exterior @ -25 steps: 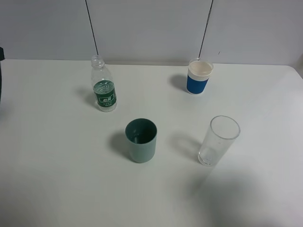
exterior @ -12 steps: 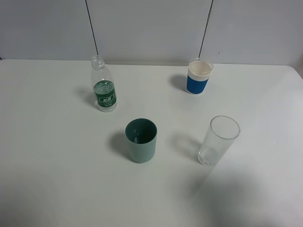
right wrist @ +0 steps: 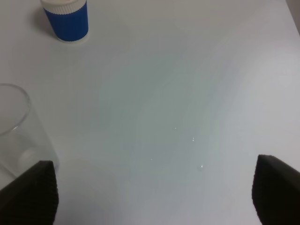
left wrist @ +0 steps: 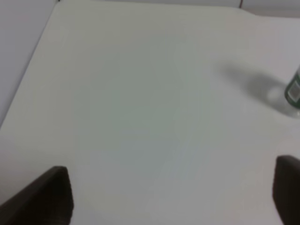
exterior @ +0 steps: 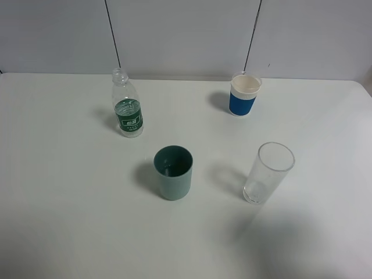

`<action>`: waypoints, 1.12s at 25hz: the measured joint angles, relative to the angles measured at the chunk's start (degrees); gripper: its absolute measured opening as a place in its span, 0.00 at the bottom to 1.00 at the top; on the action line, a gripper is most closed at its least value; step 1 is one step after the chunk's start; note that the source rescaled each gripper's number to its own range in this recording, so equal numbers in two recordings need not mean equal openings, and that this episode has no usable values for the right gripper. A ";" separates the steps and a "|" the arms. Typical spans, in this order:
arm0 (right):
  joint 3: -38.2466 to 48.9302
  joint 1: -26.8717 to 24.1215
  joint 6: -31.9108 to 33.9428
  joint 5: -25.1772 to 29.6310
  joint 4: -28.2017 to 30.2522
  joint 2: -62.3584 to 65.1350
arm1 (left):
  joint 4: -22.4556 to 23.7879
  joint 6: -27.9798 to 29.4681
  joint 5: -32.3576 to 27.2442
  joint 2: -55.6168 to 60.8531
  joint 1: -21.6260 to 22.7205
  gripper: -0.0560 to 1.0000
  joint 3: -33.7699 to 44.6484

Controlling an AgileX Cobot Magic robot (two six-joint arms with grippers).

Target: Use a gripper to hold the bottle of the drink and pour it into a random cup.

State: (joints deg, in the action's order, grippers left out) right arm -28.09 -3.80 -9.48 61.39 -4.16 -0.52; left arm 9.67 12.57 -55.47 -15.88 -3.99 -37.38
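The bottle of the drink (exterior: 127, 110) stands upright at the far left of the counter (exterior: 70, 192), long axis vertical and uncapped neck pointing up, well apart from the teal cup (exterior: 173, 172) near the centre, probably spaced for a clear side approach. Both grippers hang off to the sides with jaws spread and empty, left gripper (left wrist: 171, 197) nearest the bottle, right gripper (right wrist: 154, 197) beside the clear glass (exterior: 268, 172) and blue-sleeved cup (exterior: 244, 94).

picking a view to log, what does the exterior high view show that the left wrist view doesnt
Only the exterior high view shows the teal cup, the clear glass, the white cup with a blue sleeve, and the bottle's open neck. Only the left wrist view shows the left end effector, its dark fingers set wide apart with nothing between them. Both show the bottle and the white table.
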 joint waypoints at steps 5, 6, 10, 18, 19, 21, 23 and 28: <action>0.00 0.00 0.00 0.00 0.00 0.00 | -0.47 -0.06 -3.74 3.02 0.00 0.72 0.00; 0.00 0.00 0.00 0.00 0.00 0.00 | -0.54 -0.16 -4.22 3.67 0.00 0.72 0.00; 0.00 0.00 0.00 0.00 0.00 0.00 | -0.54 -1.68 -4.91 6.99 0.00 0.72 0.00; 0.00 0.00 0.00 0.00 0.00 0.00 | -0.73 -2.73 -6.01 14.42 0.00 0.72 1.10; 0.00 0.00 0.00 0.00 0.00 0.00 | -1.06 -2.73 -6.14 15.17 0.00 0.72 1.70; 0.00 0.00 0.00 0.00 0.00 0.00 | -2.13 -2.92 -6.44 16.02 0.00 0.72 2.79; 0.00 0.00 0.00 0.00 0.00 0.00 | -2.93 -2.92 -6.84 16.07 0.00 0.72 3.62; 0.00 0.00 0.00 0.00 0.00 0.00 | -3.48 -2.93 -6.89 16.09 0.00 0.72 5.43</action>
State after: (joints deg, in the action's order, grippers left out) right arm -28.09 -3.80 -9.48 61.39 -4.16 -0.52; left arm 6.19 9.64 -62.36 0.21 -3.99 -31.95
